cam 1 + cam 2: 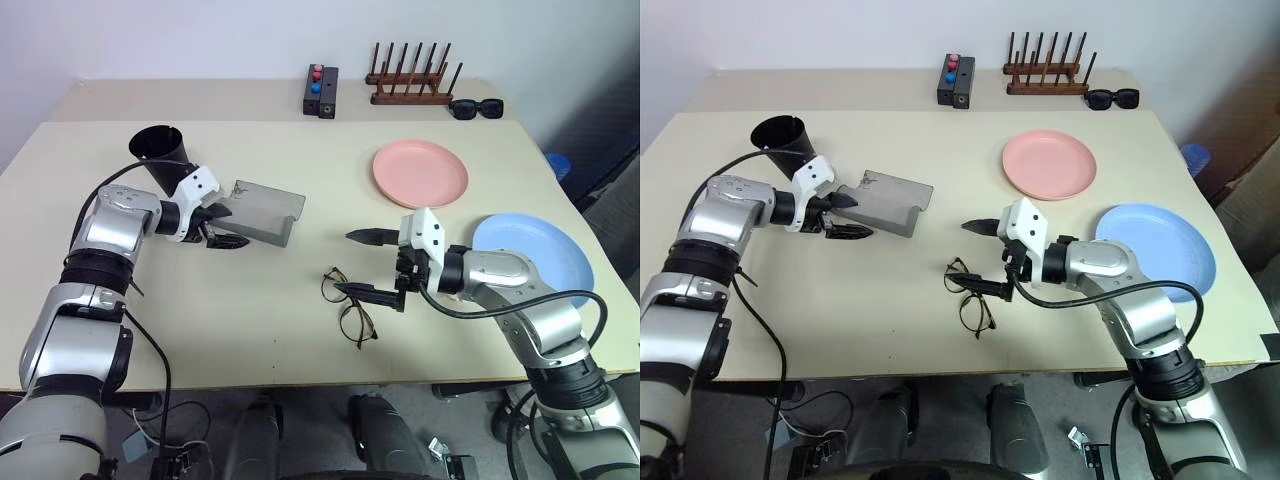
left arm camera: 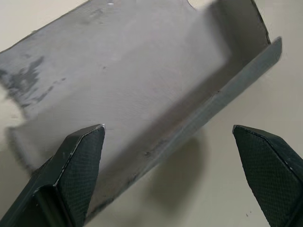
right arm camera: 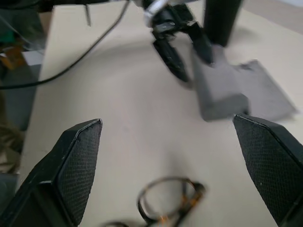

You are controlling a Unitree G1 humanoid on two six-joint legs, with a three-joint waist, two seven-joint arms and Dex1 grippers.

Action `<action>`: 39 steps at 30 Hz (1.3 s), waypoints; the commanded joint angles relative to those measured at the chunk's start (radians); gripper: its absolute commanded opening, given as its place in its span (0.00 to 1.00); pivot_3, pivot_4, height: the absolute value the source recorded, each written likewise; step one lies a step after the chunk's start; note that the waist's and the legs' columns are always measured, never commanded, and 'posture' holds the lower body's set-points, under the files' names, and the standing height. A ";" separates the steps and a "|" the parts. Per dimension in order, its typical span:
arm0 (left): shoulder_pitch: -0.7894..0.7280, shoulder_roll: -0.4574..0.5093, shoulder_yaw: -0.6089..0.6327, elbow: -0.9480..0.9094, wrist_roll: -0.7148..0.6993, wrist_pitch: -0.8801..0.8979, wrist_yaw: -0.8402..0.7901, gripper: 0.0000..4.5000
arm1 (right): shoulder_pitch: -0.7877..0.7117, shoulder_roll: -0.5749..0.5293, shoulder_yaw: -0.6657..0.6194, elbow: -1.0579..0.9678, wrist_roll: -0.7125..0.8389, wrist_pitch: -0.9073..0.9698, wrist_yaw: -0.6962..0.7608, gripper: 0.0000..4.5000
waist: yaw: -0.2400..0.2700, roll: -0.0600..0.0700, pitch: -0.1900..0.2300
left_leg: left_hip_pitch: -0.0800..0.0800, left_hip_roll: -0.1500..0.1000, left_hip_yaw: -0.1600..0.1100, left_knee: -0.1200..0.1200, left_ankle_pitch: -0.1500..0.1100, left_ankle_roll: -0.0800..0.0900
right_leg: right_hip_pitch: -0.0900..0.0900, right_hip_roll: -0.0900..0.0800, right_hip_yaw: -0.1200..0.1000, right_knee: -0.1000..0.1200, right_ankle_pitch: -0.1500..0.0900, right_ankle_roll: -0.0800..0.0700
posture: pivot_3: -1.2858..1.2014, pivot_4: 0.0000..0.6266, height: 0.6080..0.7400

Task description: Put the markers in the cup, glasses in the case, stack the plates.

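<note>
From the head camera, left eye: our left gripper sits at the near end of the open grey case, jaws spread and empty, one finger over the case's edge and one just off it on the table. Our right gripper hangs above the wire-frame glasses, jaws wide, nothing held. The black cup stands behind the left arm; the pink plate and the blue plate lie well apart, unstacked. We cannot tell whether the markers are in the cup.

From the right eye: the same layout, with the glasses lying folded between the right gripper and the table's near edge, and the case a short way off toward the left arm. A button box, a peg rack and sunglasses line the far edge.

From the left wrist: both black fingertips frame the case's raised lip, its felt floor open and empty.

From the right wrist: the glasses lie low between the parted fingers, the case beyond.

In our judgement the step is seating the glasses in the case: we should steady the case with the left jaws, pinch the frame at the bridge rather than a lens, and lower it level
</note>
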 commanded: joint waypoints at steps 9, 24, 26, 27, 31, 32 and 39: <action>-0.002 0.001 0.011 -0.011 0.038 -0.088 -0.059 0.02 | 0.008 -0.023 -0.049 -0.029 0.005 -0.016 -0.019 1.00 | 0.000 0.000 0.000 | -0.001 0.000 0.000 0.000 0.000 0.000 | 0.000 0.000 0.000 0.000 0.000 0.000 | 0.52 0.24 1.00; 0.357 0.171 0.042 -0.729 -0.152 0.131 -0.252 0.02 | 0.002 -0.032 -0.048 -0.026 0.008 -0.011 -0.011 1.00 | 0.000 0.001 0.001 | -0.001 0.001 0.000 0.001 0.000 0.000 | -0.001 0.000 0.000 0.002 0.000 0.000 | 0.52 0.24 1.00; 0.385 0.184 0.029 -0.765 -0.138 0.130 -0.238 0.02 | -0.003 -0.034 -0.045 -0.022 0.010 0.002 -0.008 1.00 | 0.003 0.001 0.001 | -0.001 0.001 0.000 0.002 0.000 0.000 | -0.001 0.000 0.001 0.002 -0.001 -0.003 | 0.52 0.24 1.00; 0.392 0.183 0.024 -0.773 -0.135 0.129 -0.231 0.02 | -0.007 -0.037 -0.042 -0.020 0.013 0.014 -0.006 1.00 | 0.004 0.001 0.001 | -0.001 0.001 0.000 0.003 0.000 0.000 | -0.001 0.000 0.001 0.001 -0.001 -0.003 | 0.52 0.24 1.00; 0.390 0.165 0.001 -0.769 -0.115 0.110 -0.198 0.02 | -0.021 -0.046 -0.034 -0.016 0.013 0.062 -0.007 1.00 | 0.004 0.001 0.001 | -0.001 0.001 0.000 0.004 0.000 0.000 | 0.000 0.000 0.001 0.001 -0.001 -0.003 | 0.52 0.24 1.00; 0.385 0.163 -0.009 -0.761 -0.103 0.095 -0.191 0.02 | -0.024 -0.048 -0.031 -0.014 0.011 0.074 -0.009 1.00 | 0.002 0.001 0.001 | -0.001 0.001 0.000 0.004 0.000 0.001 | 0.000 0.000 0.001 0.001 -0.001 -0.003 | 0.52 0.24 1.00; 0.221 0.049 -0.051 -0.555 -0.041 0.036 -0.128 0.02 | -0.011 -0.042 -0.030 -0.025 0.010 0.097 -0.020 1.00 | 0.009 0.001 0.000 | -0.001 0.000 0.000 0.005 0.000 0.001 | 0.000 0.000 0.000 0.001 -0.001 -0.003 | 0.52 0.24 1.00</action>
